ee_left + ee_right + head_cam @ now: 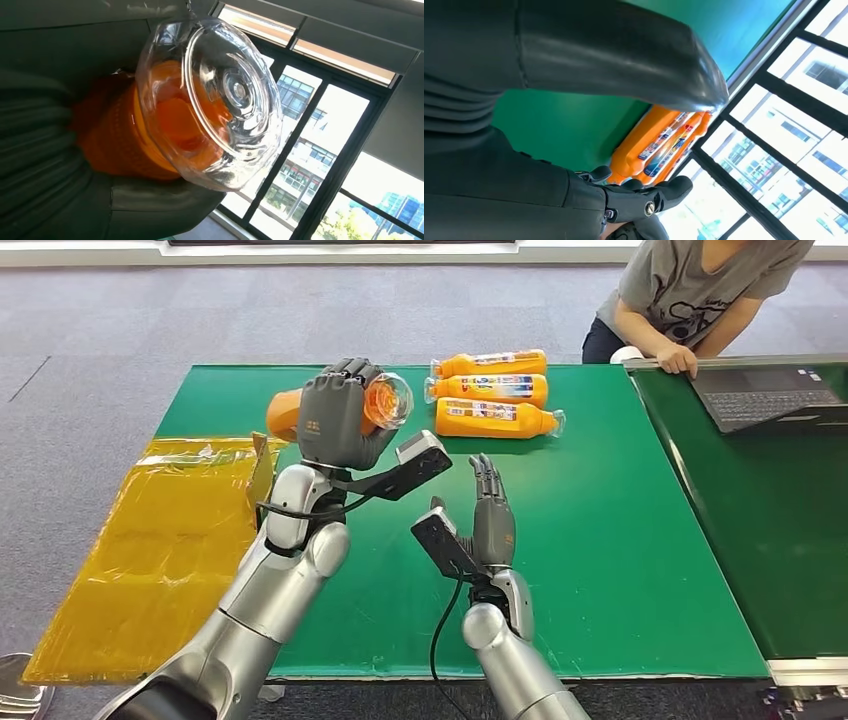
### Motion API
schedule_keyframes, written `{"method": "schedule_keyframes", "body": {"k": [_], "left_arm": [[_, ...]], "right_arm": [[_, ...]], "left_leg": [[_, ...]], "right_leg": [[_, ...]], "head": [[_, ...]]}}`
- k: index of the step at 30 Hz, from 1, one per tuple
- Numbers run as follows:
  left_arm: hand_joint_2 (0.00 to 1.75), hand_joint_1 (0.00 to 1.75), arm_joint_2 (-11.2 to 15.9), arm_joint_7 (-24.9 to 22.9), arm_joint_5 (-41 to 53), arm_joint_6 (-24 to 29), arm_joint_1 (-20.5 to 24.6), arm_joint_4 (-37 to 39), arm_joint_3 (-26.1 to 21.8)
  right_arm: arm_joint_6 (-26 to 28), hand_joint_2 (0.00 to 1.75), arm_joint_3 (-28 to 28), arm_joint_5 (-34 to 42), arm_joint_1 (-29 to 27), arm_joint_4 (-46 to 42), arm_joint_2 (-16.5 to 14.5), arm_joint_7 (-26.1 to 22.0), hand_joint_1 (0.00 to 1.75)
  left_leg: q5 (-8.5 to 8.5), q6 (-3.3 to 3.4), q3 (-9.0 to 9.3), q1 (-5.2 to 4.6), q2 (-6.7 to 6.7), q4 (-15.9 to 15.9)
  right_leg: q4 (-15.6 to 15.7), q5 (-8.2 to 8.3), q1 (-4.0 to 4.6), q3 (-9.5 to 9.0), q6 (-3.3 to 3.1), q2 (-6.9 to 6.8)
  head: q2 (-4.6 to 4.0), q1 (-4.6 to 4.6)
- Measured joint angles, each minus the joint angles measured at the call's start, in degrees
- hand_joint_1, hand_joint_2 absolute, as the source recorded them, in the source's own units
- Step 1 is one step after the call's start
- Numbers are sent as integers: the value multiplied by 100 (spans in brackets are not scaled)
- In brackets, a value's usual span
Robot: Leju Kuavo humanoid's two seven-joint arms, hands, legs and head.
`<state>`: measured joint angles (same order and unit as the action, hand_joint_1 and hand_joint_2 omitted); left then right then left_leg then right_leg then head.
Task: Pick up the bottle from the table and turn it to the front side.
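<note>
My left hand (335, 418) grips an orange bottle (385, 400) and holds it raised above the green table (620, 540), lying sideways with its clear cap toward the right. The left wrist view looks at that clear cap (220, 95), with the hand (55, 165) wrapped around the orange body. My right hand (492, 515) stands upright near the table's middle, fingers straight and apart, holding nothing. Three more orange bottles (495, 405) lie side by side at the far middle of the table, and they appear beyond my right hand (574, 60) as the bottles (659, 145).
A yellow sheet (160, 550) covers the left end of the table. A person (700, 295) sits at the far right, one hand resting by a laptop (765, 395) on a second green table.
</note>
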<state>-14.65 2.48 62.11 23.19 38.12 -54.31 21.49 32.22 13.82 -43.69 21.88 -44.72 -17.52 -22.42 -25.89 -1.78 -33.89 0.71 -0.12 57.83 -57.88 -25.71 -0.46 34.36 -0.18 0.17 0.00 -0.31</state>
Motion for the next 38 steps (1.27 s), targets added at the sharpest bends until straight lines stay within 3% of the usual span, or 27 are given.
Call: {"method": "schedule_keyframes", "body": {"k": [6, 11, 16, 22, 28, 38], "left_arm": [[175, 175, 24, -143, 271, 49, 5, 56, 84], [175, 175, 144, -1259, 2150, 388, 20, 124, 195], [175, 175, 601, -2644, 2286, 508, 115, 268, 782], [175, 175, 1199, -3629, 2289, 85, 188, 512, 1627], [175, 175, 1607, -3858, 2289, -305, 141, 790, 2065], [175, 175, 1920, -3948, 2289, -541, -90, 876, 2092]], "right_arm": [[0, 0, -26, -10, -16, -42, 13, 3, 0], [0, 0, -98, -43, -79, -84, 15, 4, 0], [26, 0, -175, -49, -226, -132, 16, -7, 0], [77, 0, -287, -3, -463, -297, 51, -4, 0], [72, 0, -359, -9, -632, -489, 108, 33, 0], [10, 0, -368, -111, -789, -796, 158, 160, 0]], "left_leg": [[1, 0, 0, 0, 2, 0], [1, 0, 0, 0, 2, 0], [1, -1, 1, 1, 8, 0], [2, -3, 1, 2, 15, -1], [3, -3, -1, 2, 14, -1], [3, -3, -2, 2, 13, -1]], "right_leg": [[0, 2, 1, 2, -1, 3], [0, 3, 1, 1, 0, 4], [0, 3, 2, 3, 0, 7], [-1, 3, 2, 3, 0, 12], [-1, 4, 2, 5, -1, 12], [-1, 3, 3, 5, -1, 11]], "head": [[0, 0], [0, 1], [0, 0], [0, 0], [0, 1], [0, 0]]}}
